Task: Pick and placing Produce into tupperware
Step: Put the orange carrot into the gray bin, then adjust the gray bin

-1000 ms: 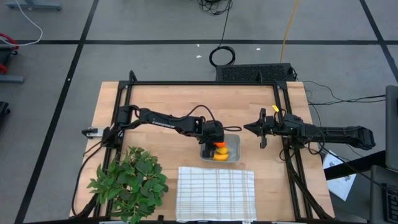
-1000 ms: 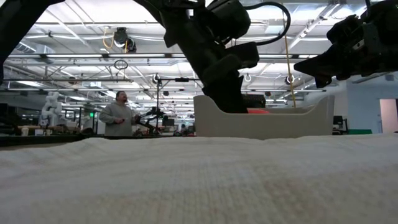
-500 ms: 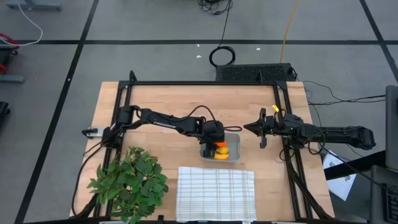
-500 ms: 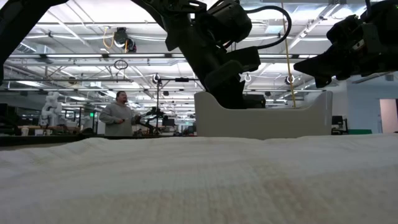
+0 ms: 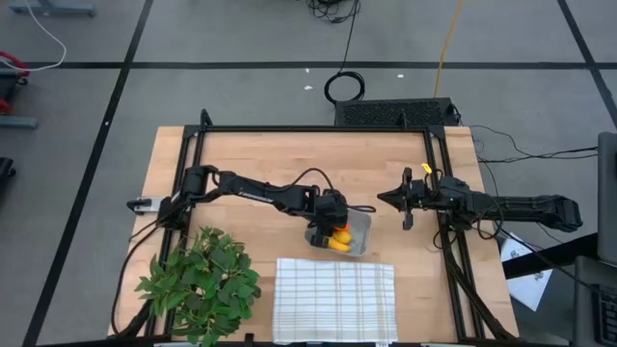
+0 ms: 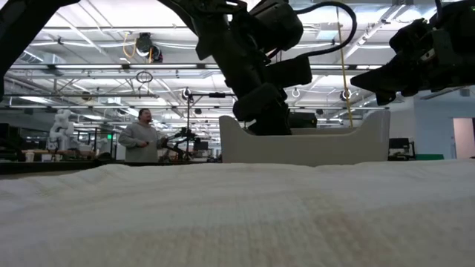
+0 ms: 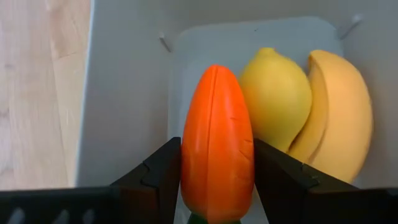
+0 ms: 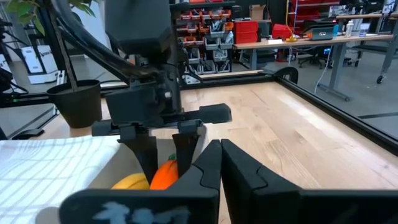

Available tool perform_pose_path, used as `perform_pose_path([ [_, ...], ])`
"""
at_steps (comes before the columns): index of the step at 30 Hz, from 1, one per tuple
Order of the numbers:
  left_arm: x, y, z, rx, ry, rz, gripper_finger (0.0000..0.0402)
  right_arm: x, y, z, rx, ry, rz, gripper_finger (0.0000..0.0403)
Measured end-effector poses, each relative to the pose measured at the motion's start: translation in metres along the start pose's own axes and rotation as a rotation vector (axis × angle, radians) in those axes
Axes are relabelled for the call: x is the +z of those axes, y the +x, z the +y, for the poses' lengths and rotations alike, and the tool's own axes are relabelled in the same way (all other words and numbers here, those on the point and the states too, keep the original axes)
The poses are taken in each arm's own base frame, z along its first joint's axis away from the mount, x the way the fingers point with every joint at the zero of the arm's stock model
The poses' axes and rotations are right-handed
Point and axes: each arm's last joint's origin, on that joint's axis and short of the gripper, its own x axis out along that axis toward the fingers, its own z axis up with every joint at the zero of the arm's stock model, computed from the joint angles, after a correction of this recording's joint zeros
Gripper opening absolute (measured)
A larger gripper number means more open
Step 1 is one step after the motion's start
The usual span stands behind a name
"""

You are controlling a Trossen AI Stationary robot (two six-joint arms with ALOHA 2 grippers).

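The orange carrot [image 7: 217, 143] was inside the tupperware [image 5: 359, 227], clamped between the two dark fingers [image 7: 155, 180] of the left gripper [image 5: 331, 224]. Just beside it lay the yellow lemon [image 7: 276, 98], and against the lemon the curved banana [image 7: 336, 112]; both rested on the floor of the container. So all three pieces of produce were within the walls, and only the carrot was not yet released.

The tupperware stood on the wooden table [image 5: 251, 154], near the edge of the white checked cloth [image 5: 335, 297] and well apart from the leafy plant [image 5: 201, 281]. In the low view its pale wall [image 6: 304, 146] showed with the left arm coming down into it.

To finish this step well, I think the left gripper should open its fingers only a little, so that the carrot settles beside the lemon without pushing it, and then rise straight up, because the fingers were close to the container wall and could drag the light container.

The right gripper [image 5: 398, 200] waited above the table just beside the tupperware, with its fingers together and holding nothing.
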Motion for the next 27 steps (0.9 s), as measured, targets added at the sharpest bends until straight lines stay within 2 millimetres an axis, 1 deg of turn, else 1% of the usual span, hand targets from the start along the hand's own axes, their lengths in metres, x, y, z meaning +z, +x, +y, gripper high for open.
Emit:
perform_pose_path([
  [14, 0.0001, 0.0, -0.0002, -0.006, -0.032, -0.002, 0.0175, 0.0, 0.0, 0.0, 0.0, 0.0, 0.0, 0.0],
  [23, -0.0002, -0.0002, -0.0003, -0.009, -0.031, 0.001, 0.0221, 0.0, 0.0, 0.0, 0.0, 0.0, 0.0, 0.0],
  [27, -0.0001, -0.0002, -0.0003, -0.009, -0.03, 0.0, 0.0229, 0.0, 0.0, 0.0, 0.0, 0.0, 0.0, 0.0],
])
